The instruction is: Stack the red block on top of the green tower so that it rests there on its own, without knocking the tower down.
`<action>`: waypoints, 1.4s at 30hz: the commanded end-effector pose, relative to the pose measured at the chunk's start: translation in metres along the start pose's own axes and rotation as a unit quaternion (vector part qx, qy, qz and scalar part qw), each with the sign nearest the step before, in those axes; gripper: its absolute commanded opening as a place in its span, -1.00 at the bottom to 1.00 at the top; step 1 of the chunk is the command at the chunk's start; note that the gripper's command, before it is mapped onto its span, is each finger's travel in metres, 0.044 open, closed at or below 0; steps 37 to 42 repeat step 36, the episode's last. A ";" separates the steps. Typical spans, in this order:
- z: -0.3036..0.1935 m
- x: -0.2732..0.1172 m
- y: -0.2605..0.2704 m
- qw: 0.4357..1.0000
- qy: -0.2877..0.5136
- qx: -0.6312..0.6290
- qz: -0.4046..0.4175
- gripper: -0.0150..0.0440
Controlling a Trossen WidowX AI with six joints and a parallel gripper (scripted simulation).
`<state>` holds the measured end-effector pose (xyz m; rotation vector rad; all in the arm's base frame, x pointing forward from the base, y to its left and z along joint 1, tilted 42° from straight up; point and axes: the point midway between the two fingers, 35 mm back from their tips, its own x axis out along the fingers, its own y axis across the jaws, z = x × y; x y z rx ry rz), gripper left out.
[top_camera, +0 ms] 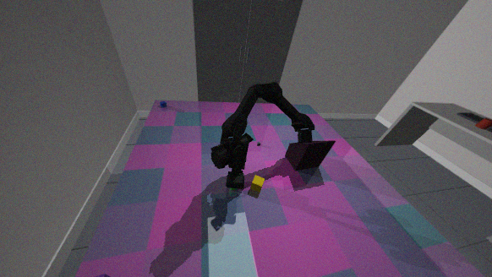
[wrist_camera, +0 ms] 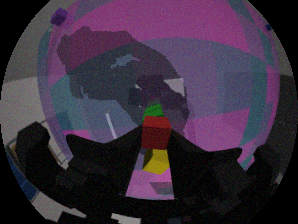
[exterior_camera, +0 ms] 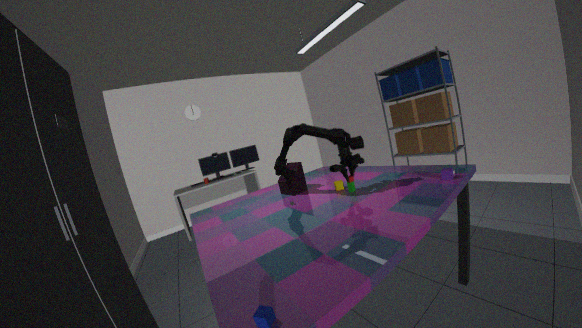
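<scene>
Side, overhead and wrist views. The black arm (exterior_camera: 320, 134) is reaching down over the patchwork table (exterior_camera: 310, 280), and its claw (exterior_camera: 349, 174) is gripping the red block (exterior_camera: 351, 178) with the jaws partly closed around it. The red block is sitting directly above the green tower (exterior_camera: 352, 187); whether the two are touching cannot be told. A yellow block (exterior_camera: 339, 185) is lying just beside the tower. In the wrist view the red block (wrist_camera: 157, 133) is showing between the fingers, with green (wrist_camera: 154, 111) beyond it.
</scene>
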<state>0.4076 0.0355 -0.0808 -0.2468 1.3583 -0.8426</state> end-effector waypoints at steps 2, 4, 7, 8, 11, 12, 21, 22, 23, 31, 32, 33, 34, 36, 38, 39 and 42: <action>0.000 0.000 0.000 1.000 0.000 0.001 0.000 -0.22; 0.000 0.000 0.000 1.000 0.000 0.001 0.000 -0.05; 0.000 0.000 0.000 1.000 0.000 0.001 0.000 0.22; 0.000 0.000 0.000 1.000 0.000 0.001 0.000 0.31; 0.000 0.000 0.000 1.000 0.000 0.001 0.000 0.58; 0.000 0.000 0.000 1.000 0.000 0.001 0.000 0.67; 0.000 0.000 0.000 1.000 0.000 0.001 0.000 1.00; 0.000 0.000 0.000 1.000 0.000 0.001 0.000 1.00; 0.000 0.000 0.000 1.000 0.000 0.001 0.000 1.00; 0.000 0.000 0.000 1.000 0.000 0.001 0.000 1.00; 0.000 0.000 0.000 1.000 0.000 0.001 0.000 1.00; 0.000 0.000 0.000 1.000 0.000 0.001 0.000 1.00; 0.000 0.000 0.000 1.000 0.000 0.001 0.000 1.00; 0.000 0.000 0.000 1.000 0.000 0.001 0.000 1.00; 0.000 0.000 0.000 1.000 0.000 0.001 0.000 1.00; 0.000 0.000 0.000 1.000 0.000 0.001 0.000 1.00; 0.000 0.000 0.000 1.000 0.000 0.001 0.000 1.00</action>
